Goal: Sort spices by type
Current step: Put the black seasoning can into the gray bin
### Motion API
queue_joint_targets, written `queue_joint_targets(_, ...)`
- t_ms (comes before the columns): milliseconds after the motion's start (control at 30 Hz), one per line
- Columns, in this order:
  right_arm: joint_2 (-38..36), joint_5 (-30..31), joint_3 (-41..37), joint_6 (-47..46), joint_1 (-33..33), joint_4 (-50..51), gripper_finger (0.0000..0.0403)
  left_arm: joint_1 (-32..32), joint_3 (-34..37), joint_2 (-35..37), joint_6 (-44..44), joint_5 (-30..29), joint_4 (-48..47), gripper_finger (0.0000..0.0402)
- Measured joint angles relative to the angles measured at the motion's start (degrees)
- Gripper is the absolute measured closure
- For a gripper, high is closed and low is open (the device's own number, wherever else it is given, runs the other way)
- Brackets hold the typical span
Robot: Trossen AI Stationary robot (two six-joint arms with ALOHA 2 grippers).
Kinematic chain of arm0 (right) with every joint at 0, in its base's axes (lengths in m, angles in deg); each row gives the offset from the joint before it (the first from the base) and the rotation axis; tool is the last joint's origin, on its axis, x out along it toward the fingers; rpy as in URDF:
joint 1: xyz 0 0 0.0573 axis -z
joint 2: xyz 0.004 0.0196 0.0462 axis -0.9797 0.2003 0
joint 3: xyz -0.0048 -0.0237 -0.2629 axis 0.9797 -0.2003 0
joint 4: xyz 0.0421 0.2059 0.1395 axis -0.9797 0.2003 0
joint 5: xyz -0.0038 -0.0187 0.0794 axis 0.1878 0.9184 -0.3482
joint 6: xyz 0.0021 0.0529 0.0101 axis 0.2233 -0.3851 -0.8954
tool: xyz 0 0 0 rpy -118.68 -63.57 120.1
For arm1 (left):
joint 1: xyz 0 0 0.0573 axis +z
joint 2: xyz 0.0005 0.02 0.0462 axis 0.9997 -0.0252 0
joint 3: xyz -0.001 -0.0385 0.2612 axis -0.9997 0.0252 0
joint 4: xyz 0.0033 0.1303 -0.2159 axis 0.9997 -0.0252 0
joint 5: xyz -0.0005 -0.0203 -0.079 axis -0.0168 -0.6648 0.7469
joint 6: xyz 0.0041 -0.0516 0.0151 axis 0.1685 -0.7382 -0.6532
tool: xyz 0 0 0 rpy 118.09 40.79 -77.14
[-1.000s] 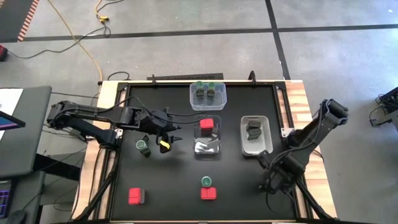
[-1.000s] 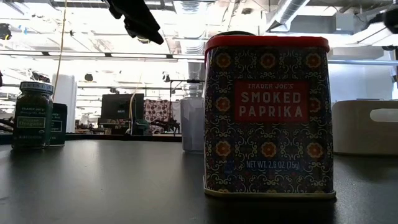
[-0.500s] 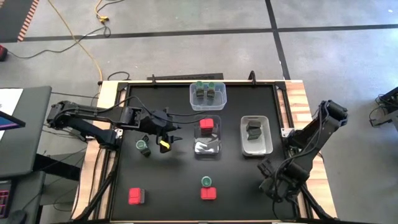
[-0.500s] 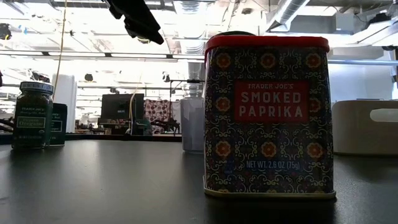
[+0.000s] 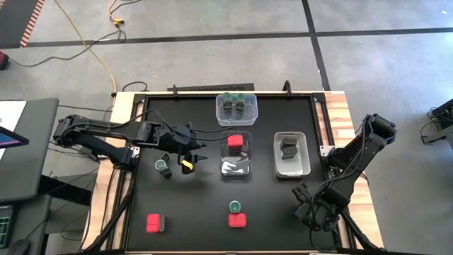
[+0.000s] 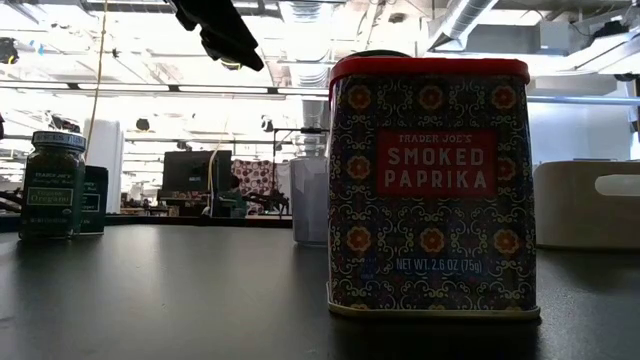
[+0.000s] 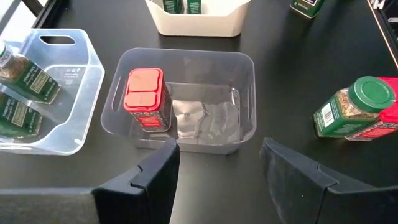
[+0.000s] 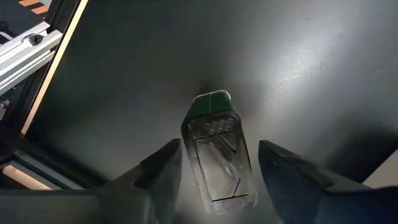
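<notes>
Right gripper [image 8: 214, 186], jaws apart, straddles a green-capped clear glass jar [image 8: 217, 155] lying flat at the near right table corner, likely for pickup; farther in, left gripper [image 7: 217, 171] hangs parted before the clear plastic tub [image 7: 186, 127] holding one red-topped paprika tin [image 7: 144, 96].

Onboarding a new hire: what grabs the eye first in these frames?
The smoked paprika tin fills the low view, right in front of the camera. From above, three tubs stand mid-table; the clear middle tub holds one red tin. The right gripper straddles a green-lidded jar lying at the table's near right corner.
</notes>
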Motion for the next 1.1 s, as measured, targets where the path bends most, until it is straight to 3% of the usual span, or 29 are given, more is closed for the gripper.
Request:
queue_joint_targets(333,-0.1,-0.2,0.1,0.0,0.0,0.0,0.0274,0.0,0.0,0.0,0.8,0.0,0.0,0.0187)
queue_joint_targets(467,-0.2,-0.2,0.1,0.0,0.0,0.0,0.0305,0.0,0.0,0.0,1.0,0.0,0.0,0.0187)
queue_joint_targets(1100,-0.1,-0.2,0.1,-0.6,0.0,0.1,0.0315,0.0,0.0,0.0,1.2,0.0,0.0,0.0187)
